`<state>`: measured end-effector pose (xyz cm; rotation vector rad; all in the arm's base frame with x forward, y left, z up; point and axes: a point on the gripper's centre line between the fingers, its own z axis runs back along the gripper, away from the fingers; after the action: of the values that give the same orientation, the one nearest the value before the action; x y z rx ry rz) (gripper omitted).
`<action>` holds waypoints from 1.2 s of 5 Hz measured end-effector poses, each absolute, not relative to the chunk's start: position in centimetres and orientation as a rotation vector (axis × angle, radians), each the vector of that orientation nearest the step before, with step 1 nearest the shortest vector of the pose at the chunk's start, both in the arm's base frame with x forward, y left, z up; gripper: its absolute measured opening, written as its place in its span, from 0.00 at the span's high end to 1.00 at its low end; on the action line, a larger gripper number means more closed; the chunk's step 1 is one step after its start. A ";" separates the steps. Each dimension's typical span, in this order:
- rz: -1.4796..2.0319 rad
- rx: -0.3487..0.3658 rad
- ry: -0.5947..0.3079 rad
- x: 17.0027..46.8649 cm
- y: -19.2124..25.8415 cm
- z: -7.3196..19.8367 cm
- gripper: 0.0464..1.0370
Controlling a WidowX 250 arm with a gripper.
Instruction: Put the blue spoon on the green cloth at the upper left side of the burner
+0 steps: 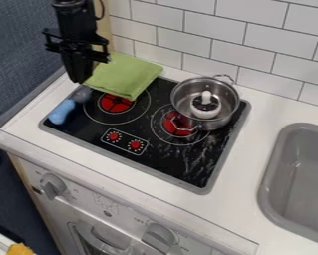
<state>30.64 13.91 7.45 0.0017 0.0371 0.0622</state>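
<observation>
At the left edge of the cooktop (pixel 171 164), the blue spoon (pixel 61 111) lies lengthwise on the black surface, near the front left corner. Its blue part points toward that corner; its rounded grey end points up the same edge, toward the green cloth (pixel 124 74). Spoon is off the cloth.

Green cloth: spread at the upper left of the cooktop, partly over the black surface and partly beyond its rear edge, on the white tabletop (pixel 275 115). Its near corner reaches into the ring around the left red burner disc (pixel 116 103).

Gripper (pixel 79 74): hangs pointing down at the upper left of the cooktop, just above the spoon's grey end as seen in this view, beside the cloth's left side. Spread or pressed together: cannot tell. Contact with the spoon: none.

Metal pot (pixel 222 119): at the upper right of the cooktop, upright, open at the top, one looped handle toward the wall and one toward the front. A white and dark object (pixel 206 110) sits inside it. The right red burner disc (pixel 176 125) shows partly beside the pot's near left side.

Two red dials (pixel 134 145) are marked on the front left part of the cooktop. Grey sink (pixel 275 199): right of the cooktop. White tiled wall (pixel 241 44): behind the cooktop.
</observation>
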 end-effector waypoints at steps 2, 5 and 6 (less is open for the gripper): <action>0.054 0.055 0.057 28.1 14.5 3.8 0.25; 0.020 0.094 0.093 27.7 15.6 2.6 0.04; 0.022 0.071 0.133 27.6 15.5 1.0 0.04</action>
<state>27.57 15.53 0.99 0.0709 0.1328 0.0215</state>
